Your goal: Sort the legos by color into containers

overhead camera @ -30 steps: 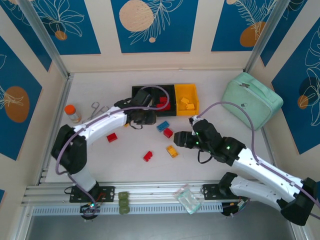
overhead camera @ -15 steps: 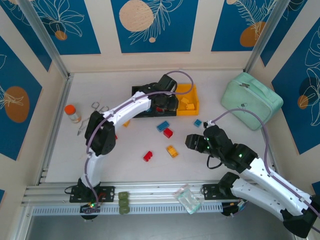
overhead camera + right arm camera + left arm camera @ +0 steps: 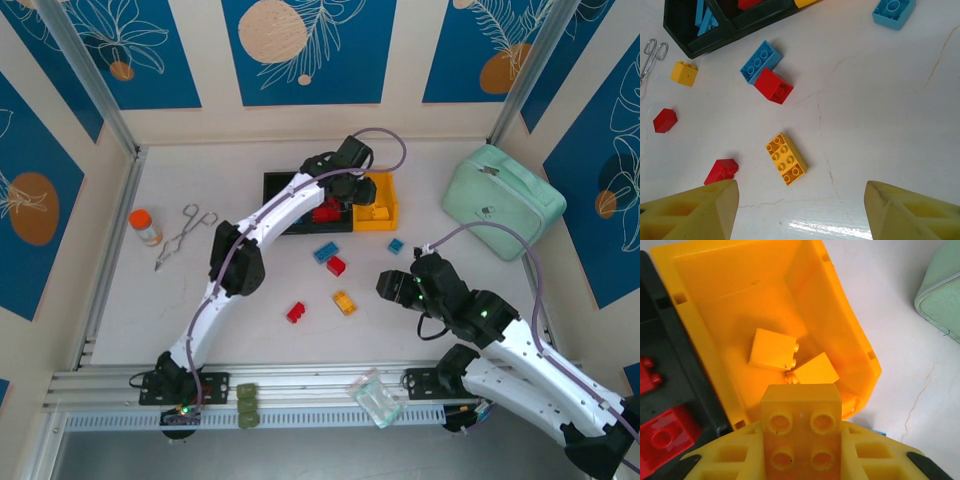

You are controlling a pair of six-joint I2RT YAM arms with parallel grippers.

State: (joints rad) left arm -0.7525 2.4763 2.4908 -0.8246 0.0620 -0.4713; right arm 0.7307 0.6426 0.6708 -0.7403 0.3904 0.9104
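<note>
The left hand [image 3: 801, 462], closed on a yellow lego brick [image 3: 801, 425], has swung across to hover over the yellow bin [image 3: 845, 330]; dropping it there seems next.

Left arm [image 3: 268, 216] stretched forward, left hand [image 3: 801, 455] clamping a yellow lego [image 3: 801, 412]; right hand [image 3: 801, 192] spread.

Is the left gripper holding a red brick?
No, the left gripper clamps a yellow brick above the yellow bin.

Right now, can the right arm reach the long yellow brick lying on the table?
Probably yes: the right gripper hangs open above the yellow brick, and nothing stands between them.
</note>
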